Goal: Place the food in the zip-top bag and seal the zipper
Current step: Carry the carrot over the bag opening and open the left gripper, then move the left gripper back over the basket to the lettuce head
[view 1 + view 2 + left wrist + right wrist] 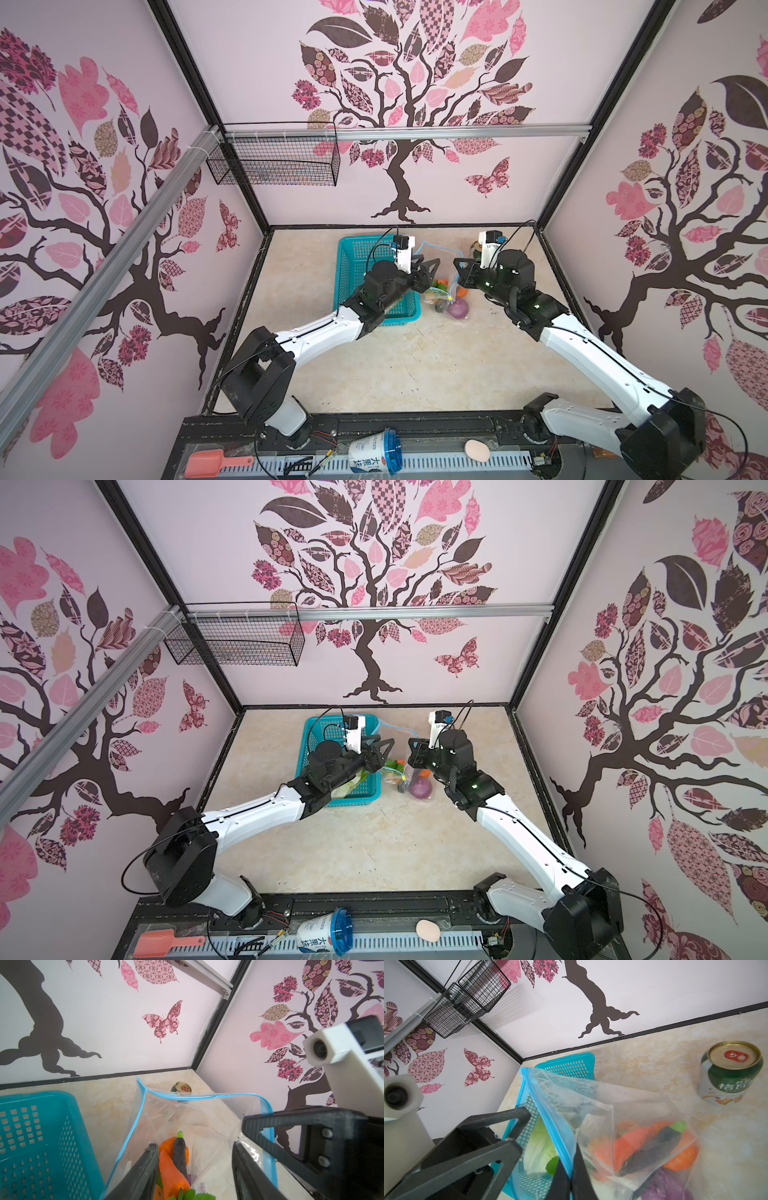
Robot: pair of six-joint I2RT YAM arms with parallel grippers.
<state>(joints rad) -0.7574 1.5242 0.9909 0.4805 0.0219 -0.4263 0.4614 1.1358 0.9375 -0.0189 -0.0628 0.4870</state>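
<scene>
- A white cup with a blue lid [376,451] lies on its side on the front rail, nearest the lens in both top views and well apart from the work.
- The left gripper [194,1147] hangs over the mouth of the zip-top bag [187,1113], jaws spread and gripping nothing. The carrot [172,1174] and a dark piece with a green tip [179,1155] lie below it, inside the bag.
- The right gripper [569,1155] is pinched shut on the zipper [548,1118], the light blue strip along the rim, and lifts that edge so the mouth gapes upward.
- The bag is clear, thin and crinkled, and looks too limp to keep its shape unheld. It sits just beside the teal basket [353,253], between the two arms. The purple onion [458,308] bulges at its near end.
- The napa cabbage [538,1147] lies in the basket: pale, ribbed and leafy, the bulkiest piece. It sits on the left arm's side of the bag, under that arm in a top view.
- The left arm is therefore judged the nearer one for the cabbage. Its long axis seems to run along the basket's length, though arm and bag hide much of it.
- The basket is stiff perforated plastic. A smooth green and white drink can [730,1076] stands upright beyond the bag, apart from it.
</scene>
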